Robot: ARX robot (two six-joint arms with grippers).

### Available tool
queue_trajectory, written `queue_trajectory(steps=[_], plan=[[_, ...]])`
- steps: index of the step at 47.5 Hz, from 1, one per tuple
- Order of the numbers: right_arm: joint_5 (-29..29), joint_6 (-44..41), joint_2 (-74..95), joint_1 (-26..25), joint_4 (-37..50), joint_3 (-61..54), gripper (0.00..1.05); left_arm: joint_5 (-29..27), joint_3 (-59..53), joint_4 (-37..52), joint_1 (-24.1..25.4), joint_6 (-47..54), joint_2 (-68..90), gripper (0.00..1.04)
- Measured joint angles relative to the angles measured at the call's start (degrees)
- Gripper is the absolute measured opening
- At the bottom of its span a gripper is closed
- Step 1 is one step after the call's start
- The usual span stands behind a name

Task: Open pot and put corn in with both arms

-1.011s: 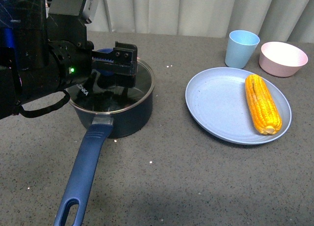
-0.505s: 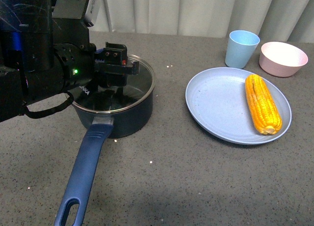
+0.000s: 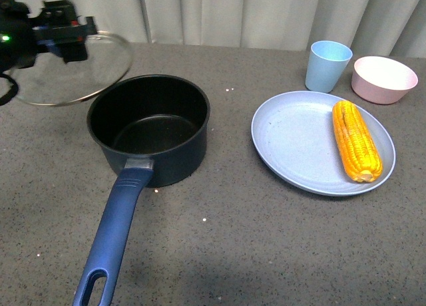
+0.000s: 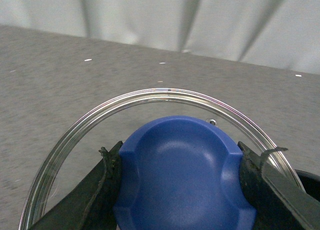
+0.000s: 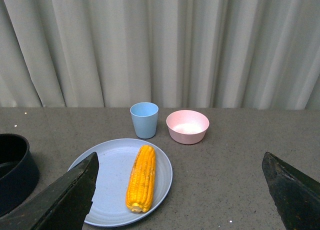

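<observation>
Glass lid is held off the pot, in the air just beyond the pot's left rim. Its blue knob is clenched between the fingers of the left gripper. The pot is seen uncovered, its black inside exposed and its long handle pointed toward the camera. Well to the right of the pot, the corn is laid on a light-blue plate. A blue cup and a pink bowl are stood farther from the pot, behind that plate. The right gripper is shown spread wide, nothing grasped.
</observation>
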Motion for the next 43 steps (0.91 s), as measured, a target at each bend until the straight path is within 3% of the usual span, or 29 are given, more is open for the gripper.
queue_trajectory(steps=[6, 10, 43], plan=[[0.00, 0.00, 0.00, 0.00, 0.00, 0.00, 0.96, -0.87, 0.85, -0.20, 6.84, 1.40, 3.06, 0.57], [-0.02, 0.00, 0.00, 0.00, 0.00, 0.00, 0.96, -1.40, 1.27, 0.50, 8.92, 1.49, 6.10, 0.57], [-0.02, 0.00, 0.00, 0.00, 0.00, 0.00, 0.96, -2.25, 5.81, -0.76, 8.31, 2.93, 16.79, 0.57]])
